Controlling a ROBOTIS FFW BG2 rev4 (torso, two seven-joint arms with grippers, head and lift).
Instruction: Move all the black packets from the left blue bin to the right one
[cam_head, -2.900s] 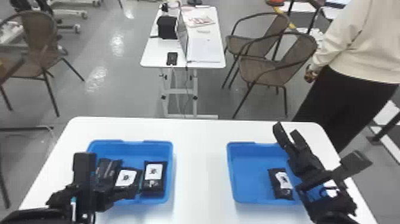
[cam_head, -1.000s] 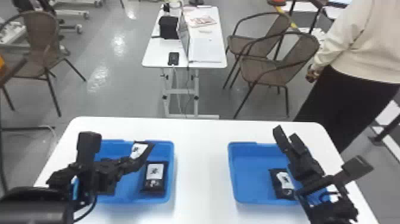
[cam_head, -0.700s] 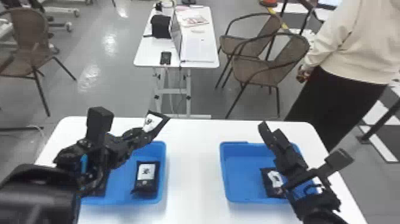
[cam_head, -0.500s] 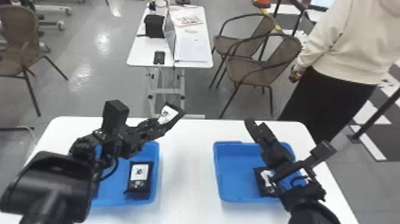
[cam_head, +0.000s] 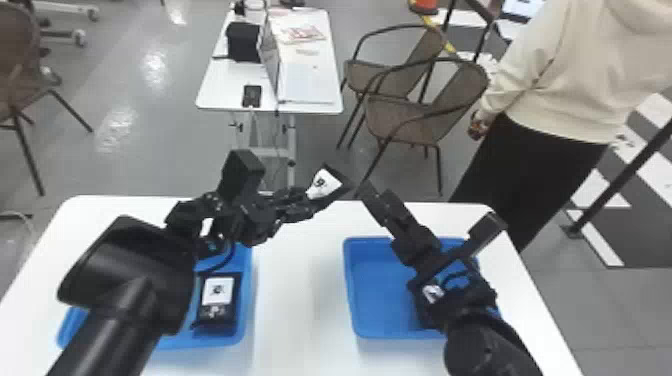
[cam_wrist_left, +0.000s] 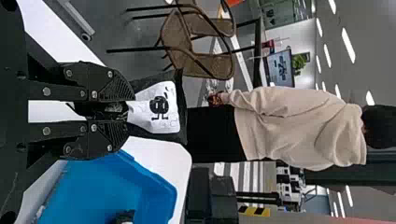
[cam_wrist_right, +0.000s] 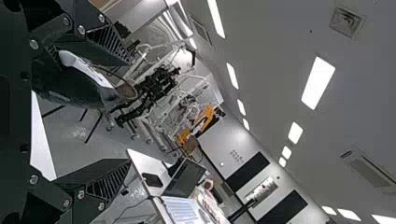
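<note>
The left gripper (cam_head: 306, 204) was shut tight on one end of a black packet (cam_head: 326, 183), up in the air. Think of a clock on the head view with that packet in the middle. The left bin (cam_head: 248, 285) was at eight o'clock, with another packet (cam_head: 218, 300) lying in it. The left arm (cam_head: 135, 270) hid some of that bin, so more could have been there. The right bin (cam_head: 370, 285) was at five o'clock, with a third packet (cam_head: 431, 294) partly hidden. The right gripper (cam_head: 429, 206) was at three o'clock, empty, its fingers wide apart, one tip very near the held packet. The job looked partly done, and the next move was likely handing the packet to the right gripper. If the two lined up badly, the packet could bump that tip and get knocked loose. Held only by its end, it could also slip if the arm jerked. Let go too soon, it could land on the table (cam_head: 295, 300) or the bin's rim.
</note>
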